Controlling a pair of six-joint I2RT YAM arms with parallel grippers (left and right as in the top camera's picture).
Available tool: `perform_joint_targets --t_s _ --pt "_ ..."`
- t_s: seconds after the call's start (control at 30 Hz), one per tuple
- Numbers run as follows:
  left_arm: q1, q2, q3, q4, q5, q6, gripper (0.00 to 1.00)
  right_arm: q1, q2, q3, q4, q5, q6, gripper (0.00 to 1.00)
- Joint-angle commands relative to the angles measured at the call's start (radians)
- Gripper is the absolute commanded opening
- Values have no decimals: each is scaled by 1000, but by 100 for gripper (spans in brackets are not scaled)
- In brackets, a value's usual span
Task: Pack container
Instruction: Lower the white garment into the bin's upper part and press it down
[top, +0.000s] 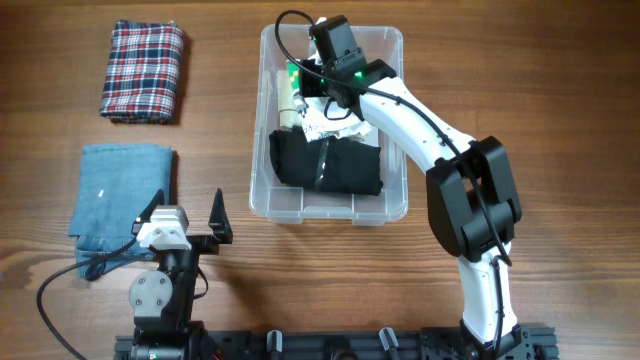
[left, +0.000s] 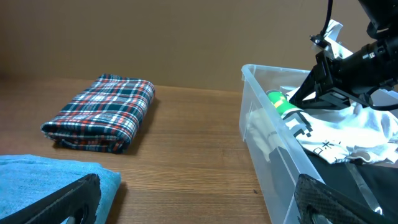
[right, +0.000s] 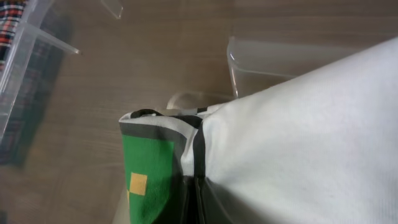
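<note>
Right pincer (top: 308, 88) is clamped on the limp white shirt (top: 345, 128) at twelve o'clock in the container (top: 390, 35); left pincer (top: 182, 215) gapes. Container looks light and slick: take its rim.

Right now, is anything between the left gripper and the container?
Nothing visible. Only bare table lies between the open left gripper and the container; the blue cloth lies on the gripper's other side.

Under the black right pincer (top: 320, 90), a white cloth (top: 340, 128) flashing bright green, black stripes, one yellow square. Beside it, plain black fabric (top: 335, 165) in the clear container (top: 262, 150). By the black left pincer (top: 185, 205): pale blue cloth (top: 120, 195); beyond it, red-navy-white plaid cloth (top: 143, 72). Brown wood-grain table (top: 550, 80).
</note>
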Motion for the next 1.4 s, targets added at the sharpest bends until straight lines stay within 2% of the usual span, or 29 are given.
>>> perform_joint_targets --t_s 0.0,0.13,0.37,0.87,1.13,1.37 --pt "6 -7 -2 -6 -6 15 100 -1 -82 16 -23 61 -37 4" --pt "6 -7 -2 -6 -6 15 100 -2 -148 16 -79 154 -36 4" --pt "6 -7 -2 -6 -6 15 100 -14 -144 -15 -187 229 -20 4" --pt "6 -7 -2 -6 -6 15 100 -17 -144 -149 -209 303 42 4" --pt "6 -7 -2 -6 -6 15 100 -17 -170 -142 -153 278 40 4" --pt "6 -7 -2 -6 -6 15 100 -16 -246 -136 43 129 36 4"
